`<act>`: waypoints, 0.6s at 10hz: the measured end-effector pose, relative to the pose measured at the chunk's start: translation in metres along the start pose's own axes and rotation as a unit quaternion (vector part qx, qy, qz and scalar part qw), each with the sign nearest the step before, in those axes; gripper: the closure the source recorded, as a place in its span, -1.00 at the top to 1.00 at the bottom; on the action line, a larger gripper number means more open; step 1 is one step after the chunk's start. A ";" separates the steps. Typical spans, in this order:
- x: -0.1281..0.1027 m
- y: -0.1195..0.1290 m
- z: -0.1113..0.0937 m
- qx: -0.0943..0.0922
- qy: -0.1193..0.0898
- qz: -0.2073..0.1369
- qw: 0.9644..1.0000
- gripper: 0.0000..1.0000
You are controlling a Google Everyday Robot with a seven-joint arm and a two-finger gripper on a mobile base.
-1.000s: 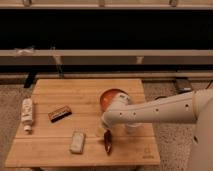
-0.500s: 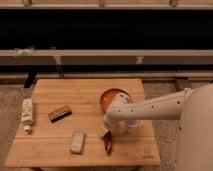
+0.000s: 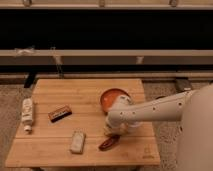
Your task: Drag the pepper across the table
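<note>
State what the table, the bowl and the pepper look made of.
The table: light wood, matte, plank lines visible. The bowl: likely plastic or glazed ceramic, smooth orange-red. The pepper: dark red, smooth skin; real or plastic unclear. The gripper sits just above the pepper.

Table [image 3: 75, 92]: bottle [image 3: 27, 114] lies at left edge; bar [image 3: 60, 113] right of it. Packet [image 3: 77, 141] near front edge. Bowl [image 3: 111, 96] right of centre. Pepper [image 3: 108, 144] at front, right of packet. Gripper [image 3: 111, 133] directly over pepper, before bowl; contact undetermined.
</note>
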 end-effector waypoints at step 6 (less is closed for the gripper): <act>-0.006 -0.001 -0.045 -0.017 0.029 -0.036 0.999 -0.83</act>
